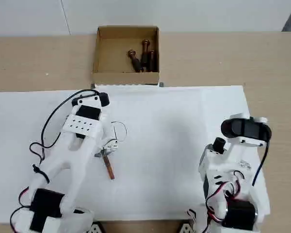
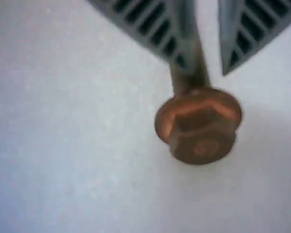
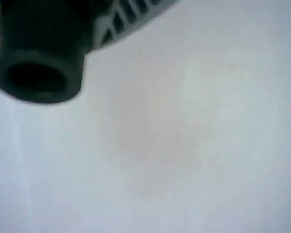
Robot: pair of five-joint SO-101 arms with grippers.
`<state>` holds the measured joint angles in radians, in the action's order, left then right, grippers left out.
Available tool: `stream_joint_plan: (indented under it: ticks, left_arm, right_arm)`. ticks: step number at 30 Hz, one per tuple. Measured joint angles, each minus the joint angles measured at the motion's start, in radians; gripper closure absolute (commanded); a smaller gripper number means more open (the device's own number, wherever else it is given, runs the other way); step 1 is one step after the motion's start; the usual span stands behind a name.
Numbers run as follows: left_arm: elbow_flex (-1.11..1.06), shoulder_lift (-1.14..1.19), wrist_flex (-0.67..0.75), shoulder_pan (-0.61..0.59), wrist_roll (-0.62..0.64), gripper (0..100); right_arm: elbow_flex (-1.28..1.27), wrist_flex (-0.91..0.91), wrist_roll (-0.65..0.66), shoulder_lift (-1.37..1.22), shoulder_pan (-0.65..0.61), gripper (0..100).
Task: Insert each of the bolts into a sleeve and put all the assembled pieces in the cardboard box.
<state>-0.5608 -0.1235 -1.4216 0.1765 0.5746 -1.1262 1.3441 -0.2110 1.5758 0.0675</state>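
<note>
A copper bolt (image 1: 109,169) lies on the white paper (image 1: 174,145) left of centre. In the left wrist view its hex head (image 2: 199,127) faces the camera. Its shank runs up beneath the left finger of my left gripper (image 2: 203,53), which stands open. The shank has a slim gap to the other finger (image 2: 252,29). My right gripper (image 1: 217,146) at the right side is shut on a black sleeve (image 3: 39,73), whose open end faces the camera. The cardboard box (image 1: 103,53) at the back holds several assembled pieces (image 1: 143,56).
The paper sheet covers most of the wooden table (image 1: 39,58). Thin wires (image 1: 119,131) loop off the left arm near the bolt. Open paper lies between the two arms and in front of the box.
</note>
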Motion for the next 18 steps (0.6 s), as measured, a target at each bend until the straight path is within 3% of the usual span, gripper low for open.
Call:
stream_joint_plan:
  ticks: [13,18]
  left_arm:
    - [-0.017,0.000,0.003,0.000,0.021,83]
    - [-0.110,-0.002,0.071,0.003,0.023,91]
  right_arm:
    - [0.000,-0.002,0.000,0.000,-0.002,99.5]
    - [0.000,-0.002,0.000,0.000,-0.002,99.5]
